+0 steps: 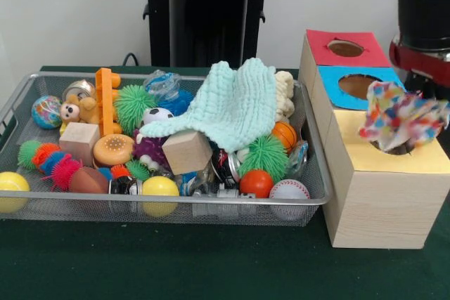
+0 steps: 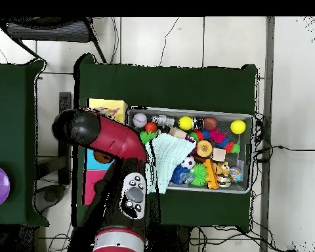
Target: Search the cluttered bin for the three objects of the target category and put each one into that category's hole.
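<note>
A polka-dot cloth [image 1: 402, 116] stands bunched up over the hole [image 1: 394, 149] in the yellow top [image 1: 422, 162] of the wooden box, with its lower end in the hole. My arm [image 1: 424, 26] comes down right above and behind it. My gripper [image 1: 420, 89] is mostly hidden by the cloth, so its state is unclear. The wire mesh bin [image 1: 176, 201] lies to the left, full of toys. No other polka-dot cloth shows in it. In the overhead view my arm [image 2: 104, 134] covers the boxes; only parts of the yellow, blue and red tops show.
A mint green waffle cloth [image 1: 232, 107] drapes over the toys in the bin's middle [image 2: 161, 161]. Balls, wooden blocks [image 1: 186, 151] and spiky toys fill the rest. The blue-topped hole [image 1: 358, 86] and the red-topped hole [image 1: 344, 48] lie behind the yellow one.
</note>
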{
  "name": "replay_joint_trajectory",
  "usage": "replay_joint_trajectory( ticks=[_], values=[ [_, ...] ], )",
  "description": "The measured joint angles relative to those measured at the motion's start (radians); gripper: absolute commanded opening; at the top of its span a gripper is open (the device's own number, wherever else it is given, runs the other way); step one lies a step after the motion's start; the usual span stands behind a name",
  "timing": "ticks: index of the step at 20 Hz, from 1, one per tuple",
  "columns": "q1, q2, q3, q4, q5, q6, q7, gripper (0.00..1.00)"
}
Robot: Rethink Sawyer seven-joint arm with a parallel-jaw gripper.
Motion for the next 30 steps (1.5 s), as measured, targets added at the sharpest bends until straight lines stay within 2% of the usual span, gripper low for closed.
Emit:
replay_joint_trajectory(
  ticks=[4, 14, 19, 24, 30],
  values=[
    [0.04, 0.006, -0.04, -0.017, -0.008, 0.151, 0.007, 0.0],
    [0.077, 0.042, -0.115, -0.041, -0.008, 0.15, 0.038, 0.0],
    [0.09, 0.048, -0.146, -0.042, -0.008, 0.102, 0.048, 0.0],
    [0.098, 0.05, -0.157, -0.042, -0.007, -0.036, 0.049, 0.0],
    [0.093, 0.067, -0.157, -0.049, 0.0, -0.138, 0.049, 0.0]
  ],
)
